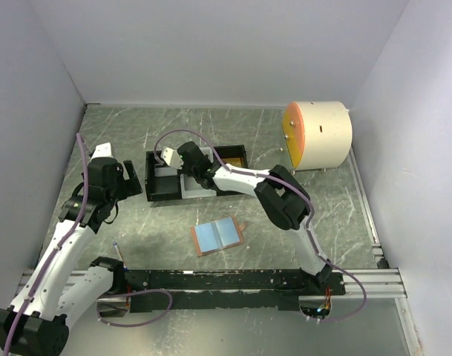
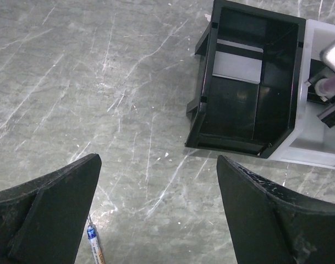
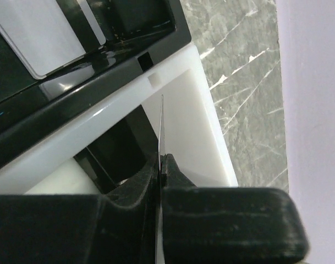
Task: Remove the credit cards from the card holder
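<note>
A card [image 3: 160, 129], seen edge-on, is pinched tight in the right gripper [image 3: 161, 163] above the tray's pale compartment. A second, pale card [image 2: 240, 67] lies in the black compartment beside it. The wallet [image 1: 218, 236] lies open on the table, well apart from the tray [image 1: 148, 179]. The step looks like the drop-off; next the fingers must part so the card falls inside. The left gripper [image 2: 158, 181] hangs near the tray, spread wide and holding nothing.
</note>
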{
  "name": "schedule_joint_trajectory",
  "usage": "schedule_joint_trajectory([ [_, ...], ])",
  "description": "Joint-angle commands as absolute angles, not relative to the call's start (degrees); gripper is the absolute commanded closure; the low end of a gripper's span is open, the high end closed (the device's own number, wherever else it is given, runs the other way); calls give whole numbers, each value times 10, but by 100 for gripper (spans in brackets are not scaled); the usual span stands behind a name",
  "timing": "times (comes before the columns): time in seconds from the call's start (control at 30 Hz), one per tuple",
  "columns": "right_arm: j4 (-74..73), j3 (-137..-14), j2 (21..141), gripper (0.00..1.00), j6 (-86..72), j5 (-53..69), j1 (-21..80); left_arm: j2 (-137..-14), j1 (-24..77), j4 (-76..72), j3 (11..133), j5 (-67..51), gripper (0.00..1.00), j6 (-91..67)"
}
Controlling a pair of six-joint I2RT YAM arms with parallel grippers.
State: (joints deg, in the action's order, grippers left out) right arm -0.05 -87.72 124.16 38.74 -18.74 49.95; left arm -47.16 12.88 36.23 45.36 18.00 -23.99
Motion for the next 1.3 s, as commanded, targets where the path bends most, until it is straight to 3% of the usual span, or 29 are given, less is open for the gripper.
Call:
schedule_joint_trajectory([
  [0.0,6,-905,1274,100,421,-192,492,-468,126,358,464,188,2,-230],
  [0.3,-13,-948,1312,93,432,-218,493,-472,125,358,464,188,2,-228],
  [0.4,-11,-935,1304,84,432,-209,493,-474,126,359,464,188,2,-228],
  [0.5,-28,-935,1299,66,418,-196,493,-475,126,358,464,186,3,-227],
  [0.67,-67,-951,1294,56,380,-175,492,-480,126,357,463,183,3,-226],
  [1.27,-78,-945,1254,51,311,-123,485,-492,126,358,463,176,4,-224],
])
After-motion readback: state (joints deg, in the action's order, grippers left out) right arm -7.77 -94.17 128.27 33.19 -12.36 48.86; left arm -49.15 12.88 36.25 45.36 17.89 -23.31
